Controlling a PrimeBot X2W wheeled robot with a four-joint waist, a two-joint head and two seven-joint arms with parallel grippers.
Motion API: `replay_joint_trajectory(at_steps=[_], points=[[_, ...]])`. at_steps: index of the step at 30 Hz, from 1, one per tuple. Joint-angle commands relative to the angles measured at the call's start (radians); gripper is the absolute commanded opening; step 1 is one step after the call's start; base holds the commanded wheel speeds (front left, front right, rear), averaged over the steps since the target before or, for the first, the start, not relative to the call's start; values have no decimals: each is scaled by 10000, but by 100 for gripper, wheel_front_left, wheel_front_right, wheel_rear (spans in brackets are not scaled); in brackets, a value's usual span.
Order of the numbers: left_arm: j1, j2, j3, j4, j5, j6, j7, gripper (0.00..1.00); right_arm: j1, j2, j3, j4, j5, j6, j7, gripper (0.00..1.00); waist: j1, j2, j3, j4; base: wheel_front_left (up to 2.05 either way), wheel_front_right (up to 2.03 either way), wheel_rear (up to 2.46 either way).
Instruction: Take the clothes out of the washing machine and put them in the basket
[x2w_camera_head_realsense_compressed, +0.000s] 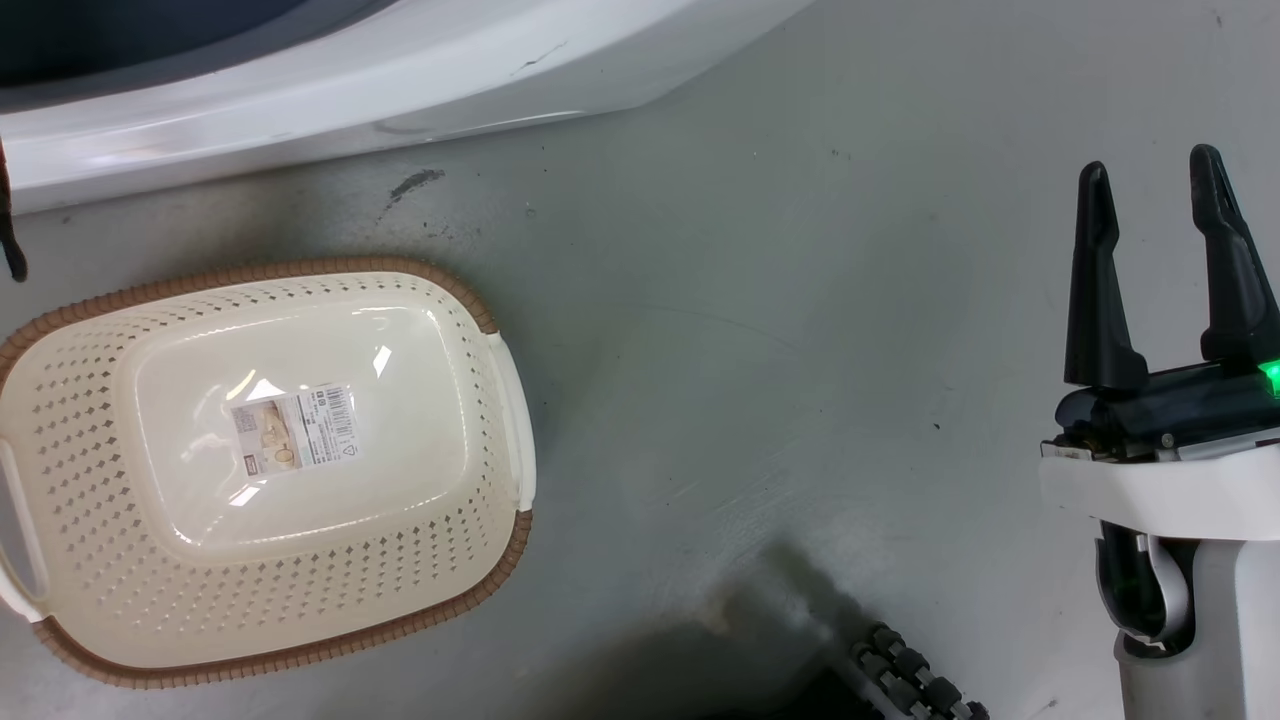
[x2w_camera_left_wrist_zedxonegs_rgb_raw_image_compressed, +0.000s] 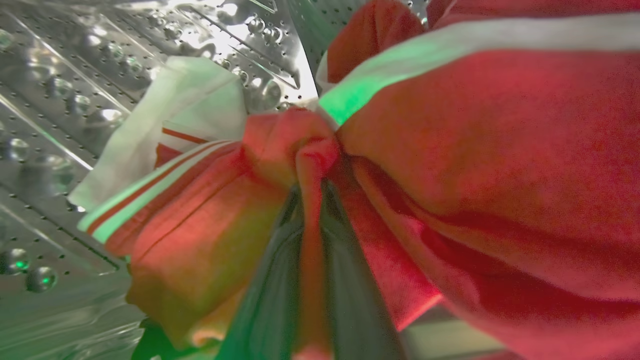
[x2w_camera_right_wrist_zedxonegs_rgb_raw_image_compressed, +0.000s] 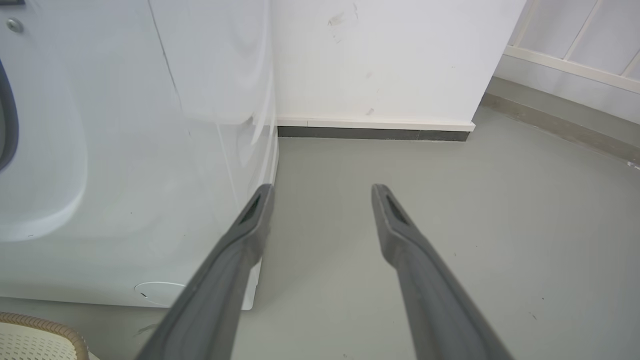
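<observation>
Your left claw (x2w_camera_left_wrist_zedxonegs_rgb_raw_image_compressed: 314, 186) pinches the red garment (x2w_camera_left_wrist_zedxonegs_rgb_raw_image_compressed: 475, 150) inside the washing machine (x2w_camera_left_wrist_zedxonegs_rgb_raw_image_compressed: 60, 100); your right claw (x2w_camera_head_realsense_compressed: 1150, 195) hangs wide open, well apart from the basket (x2w_camera_head_realsense_compressed: 300, 268).

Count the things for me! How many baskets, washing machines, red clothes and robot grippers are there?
basket: 1
washing machine: 1
clothes: 1
grippers: 2, the left gripper and the right gripper
Total: 5

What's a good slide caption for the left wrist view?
Left end effector pinching the red clothes inside the washing machine drum.
</observation>
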Motion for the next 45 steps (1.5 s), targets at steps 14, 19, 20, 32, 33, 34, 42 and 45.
replay_joint_trajectory(at_steps=[14, 19, 20, 32, 33, 34, 42, 45], points=[[1390, -280, -531, -534, -1081, 3, -2292, 0, 174, 25, -106, 99, -374, -7, -21, 100, -1, 0, -1178, 511, 0, 0, 0], [2410, -499, -684, -676, -1468, 3, -3532, 0, 352, 24, -125, 139, -585, -7, -21, 100, -1, 0, -1860, 821, 0, 0, 0], [2593, -531, -681, -703, -1547, 3, -3797, 0, 381, 24, -120, 149, -652, -7, -21, 100, -1, 0, -1996, 875, 0, 0, 0], [5220, -1137, -1023, -1106, -2020, 4, -6309, 0, 1216, 21, -162, 385, -1143, -7, -19, 100, -1, 0, -3802, 1572, 0, 0, 0], [5415, -1189, -1029, -1174, -2054, 11, -6427, 0, 1280, 21, -171, 412, -1165, -7, -21, 100, -1, 0, -3948, 1623, 0, 0, 0], [5611, -1222, -1027, -1272, -2071, 44, -6539, 0, 1357, 21, -182, 435, -1199, -7, -21, 100, -1, 0, -4085, 1672, 0, 0, 0], [7268, -1282, -1085, -2744, -1948, 397, -6903, 0, 1900, 21, -184, 567, -1422, -7, -19, 100, -1, 0, -5173, 2069, 0, 0, 0], [7868, -1161, -984, -3630, -1935, 596, -6932, 0, 2113, 21, -183, 607, -1481, -7, -21, 100, -1, 0, -5534, 2189, 0, 0, 0]])
